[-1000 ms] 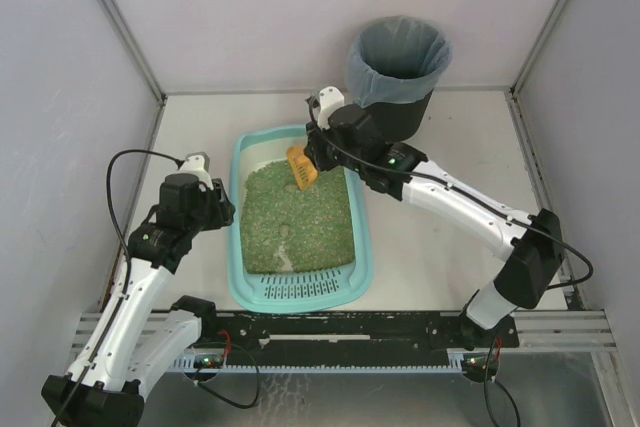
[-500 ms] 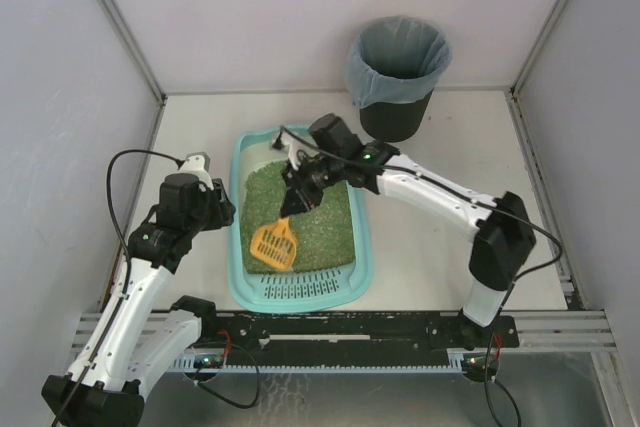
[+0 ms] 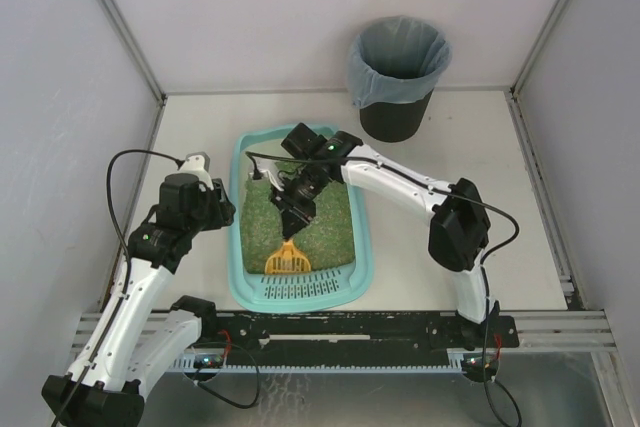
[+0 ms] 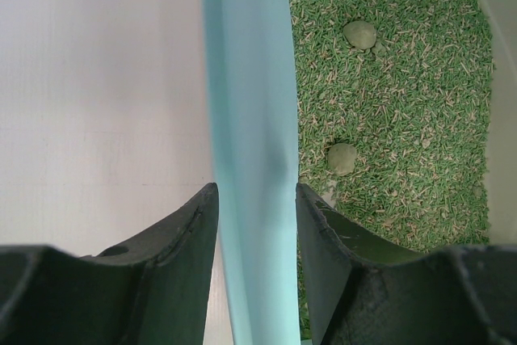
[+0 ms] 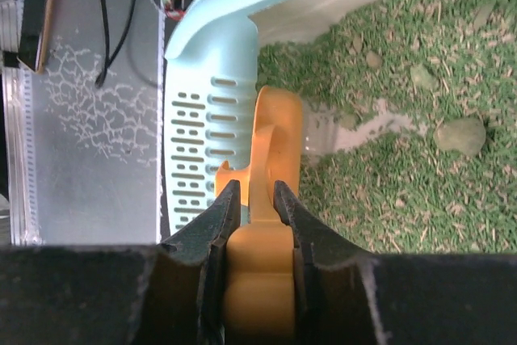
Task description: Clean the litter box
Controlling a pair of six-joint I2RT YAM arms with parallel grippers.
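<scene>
The light-teal litter box lies mid-table, filled with green litter, its slotted grate at the near end. My left gripper is part open at its left rim; in the left wrist view the fingers straddle the teal rim at the gripper. My right gripper is shut on the handle of the orange scoop, whose head rests in the litter by the grate. In the right wrist view the gripper clamps the scoop. Grey-green clumps lie in the litter.
A black round bin with a grey-blue bag stands at the back right, beyond the box. Enclosure walls close in the left, right and back. The arm bases and a cable rail run along the near edge.
My right arm carried the scoop from the far end of the box, near the bin, down to the near end, where its head now sits in the litter. The left arm held still.
</scene>
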